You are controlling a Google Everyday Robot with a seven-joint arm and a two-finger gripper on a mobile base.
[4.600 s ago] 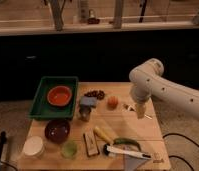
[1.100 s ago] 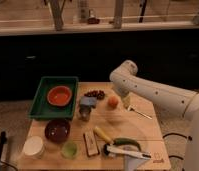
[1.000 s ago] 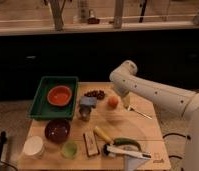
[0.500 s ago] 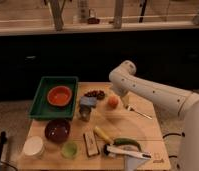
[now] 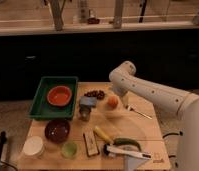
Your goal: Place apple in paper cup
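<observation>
The apple (image 5: 112, 102) is a small orange-red fruit on the wooden table (image 5: 143, 131), just right of the dark grapes (image 5: 95, 93). My gripper (image 5: 124, 103) hangs from the white arm (image 5: 143, 90), low over the table and right beside the apple on its right side. The paper cup (image 5: 33, 146) is cream-white and stands at the table's front left corner, far from the apple and the gripper. It looks empty.
A green tray (image 5: 43, 107) with an orange bowl (image 5: 60, 95) sits at the back left. A maroon bowl (image 5: 57, 130) and a green cup (image 5: 69, 149) stand near the paper cup. A grey-blue object (image 5: 87, 103), a snack bar (image 5: 90, 144), a banana (image 5: 102, 134), a white brush (image 5: 128, 152) and a utensil (image 5: 138, 112) lie mid-table.
Since the oldest frame the arm has swung left and lowered the gripper next to the apple. Over the last second it has hardly moved. The apple is in the same place.
</observation>
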